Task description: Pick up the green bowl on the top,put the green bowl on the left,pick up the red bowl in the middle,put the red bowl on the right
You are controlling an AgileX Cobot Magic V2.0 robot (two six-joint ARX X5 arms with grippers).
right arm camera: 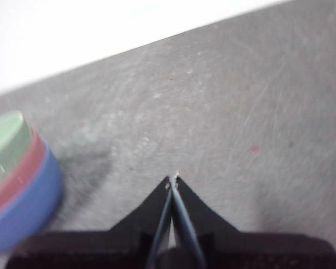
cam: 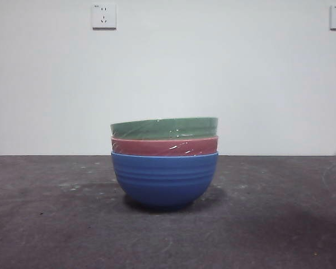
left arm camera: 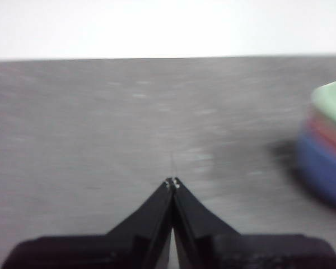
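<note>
The green bowl (cam: 164, 128) sits nested atop the red bowl (cam: 164, 146), mid-table (cam: 45, 224). Left tool (left arm camera: 172, 181) and right tool (right arm camera: 173, 179) have jaws together, holding nothing.

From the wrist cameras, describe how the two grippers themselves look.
The left gripper has two matte black jaws, wedge-shaped and tapering to a fine point, rising from a broad black base. The right gripper looks the same: black, pointed, with tiny pale flecks at the tips. No cables or markings show.

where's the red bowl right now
In the front view the red bowl sits mid-table in the stack, nested inside the blue bowl with the green bowl nested in it.
</note>
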